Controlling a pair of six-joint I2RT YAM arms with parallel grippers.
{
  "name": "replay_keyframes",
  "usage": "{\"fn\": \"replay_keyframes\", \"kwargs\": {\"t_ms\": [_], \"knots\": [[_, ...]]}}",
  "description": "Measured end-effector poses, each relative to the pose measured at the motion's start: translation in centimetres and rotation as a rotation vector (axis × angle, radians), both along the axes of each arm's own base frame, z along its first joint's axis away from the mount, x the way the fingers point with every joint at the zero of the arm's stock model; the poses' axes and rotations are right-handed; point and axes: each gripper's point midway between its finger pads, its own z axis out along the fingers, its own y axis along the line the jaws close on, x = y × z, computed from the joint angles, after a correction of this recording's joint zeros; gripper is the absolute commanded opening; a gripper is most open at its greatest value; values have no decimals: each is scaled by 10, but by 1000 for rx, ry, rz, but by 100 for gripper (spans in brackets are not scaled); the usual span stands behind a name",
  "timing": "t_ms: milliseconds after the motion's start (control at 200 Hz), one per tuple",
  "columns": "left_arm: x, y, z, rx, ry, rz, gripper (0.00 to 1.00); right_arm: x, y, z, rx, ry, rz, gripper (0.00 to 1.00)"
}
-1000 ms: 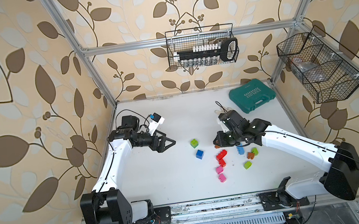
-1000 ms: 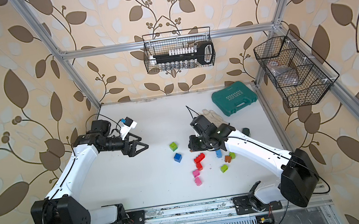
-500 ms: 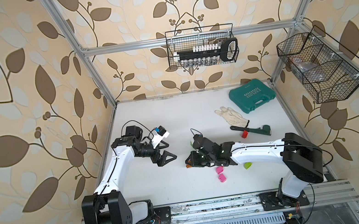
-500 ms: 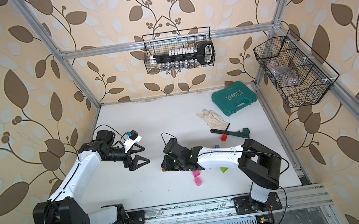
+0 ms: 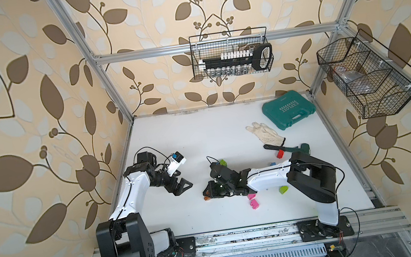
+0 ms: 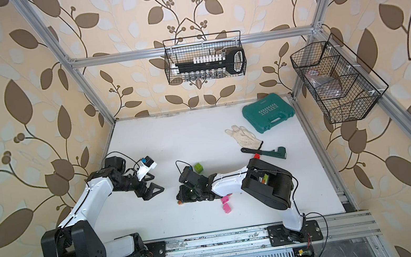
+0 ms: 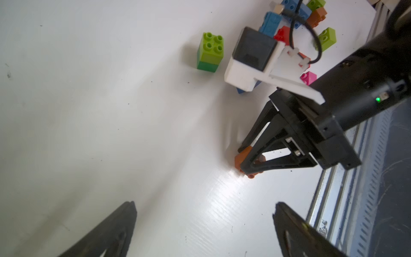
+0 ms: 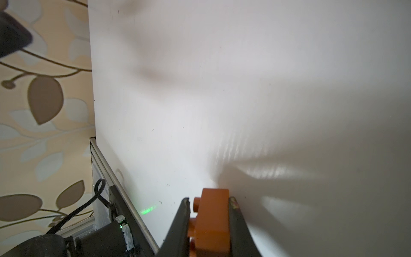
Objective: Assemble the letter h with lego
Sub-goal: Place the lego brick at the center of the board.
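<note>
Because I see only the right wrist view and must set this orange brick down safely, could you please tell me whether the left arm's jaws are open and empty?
Observer: Yes, the left gripper hovers with its jaws wide open and nothing between them.
Operator: Thank you; are any bricks already stacked?
Observer: One lime brick sits on a green brick, upright, farther from the front rail than the orange brick.
Operator: And where are the pink ones?
Observer: Two pink bricks lie close together beside your forearm, on its front rail side.
</note>
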Motion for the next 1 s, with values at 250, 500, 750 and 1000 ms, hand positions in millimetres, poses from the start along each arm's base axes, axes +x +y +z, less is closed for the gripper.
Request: {"fn": "replay_keyframes", "kwargs": {"t_ms": [250,500,750,1000], "knots": [[-8,4,-17,61,-25,-55,98,2,-12,-8,24,6,-31,35],[-9,2,-18,91,-87,-137,98,0,-23,-5,12,-3,-46,37],[-35,-16,-32,71,-120,-296,99,-2,-32,-6,-27,6,-44,36],[-45,-40,-28,40,-196,-450,99,-4,-33,0,-17,13,-25,56]]}}
